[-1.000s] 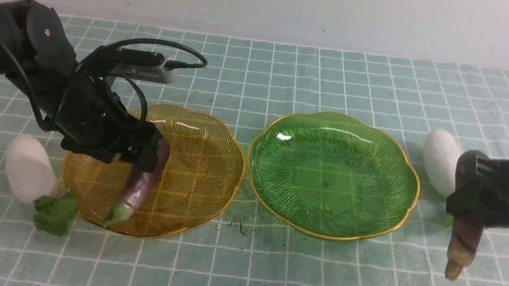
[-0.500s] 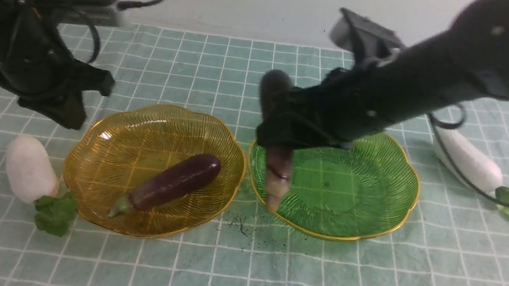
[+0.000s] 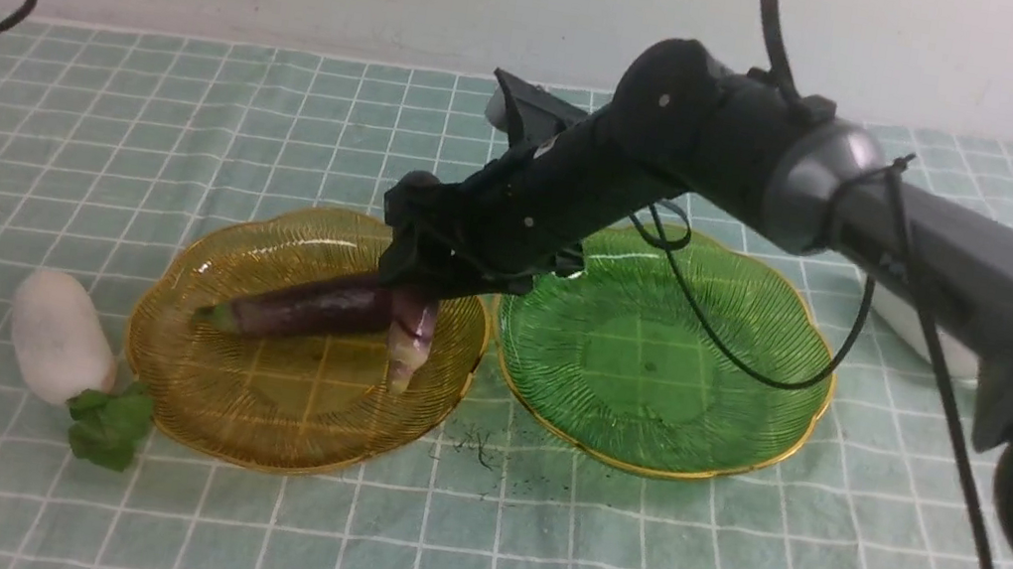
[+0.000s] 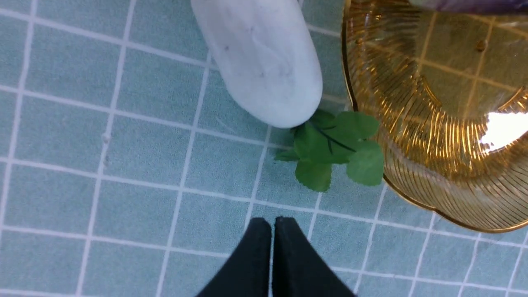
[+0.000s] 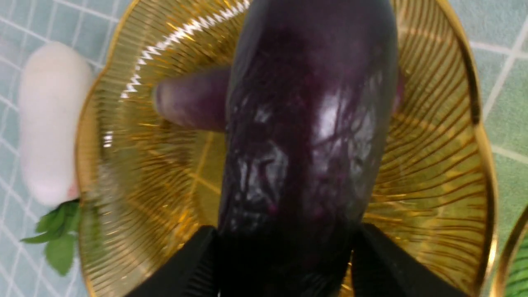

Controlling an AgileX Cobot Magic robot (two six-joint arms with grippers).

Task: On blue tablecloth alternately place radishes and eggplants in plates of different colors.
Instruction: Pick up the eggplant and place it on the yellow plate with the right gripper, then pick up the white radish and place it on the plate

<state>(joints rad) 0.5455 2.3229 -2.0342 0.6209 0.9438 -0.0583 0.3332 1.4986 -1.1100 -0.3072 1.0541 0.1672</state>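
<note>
The amber plate holds one eggplant. The right gripper clamps a second eggplant over it. The left gripper is fully closed.

1. Second radish: mostly tucked behind the right arm, only a white sliver shows.
2. Left gripper: just the fingertips make it in, the rest is cropped at the edge.
3. Lying eggplant: blurry, half covered by the gripped eggplant.
</note>
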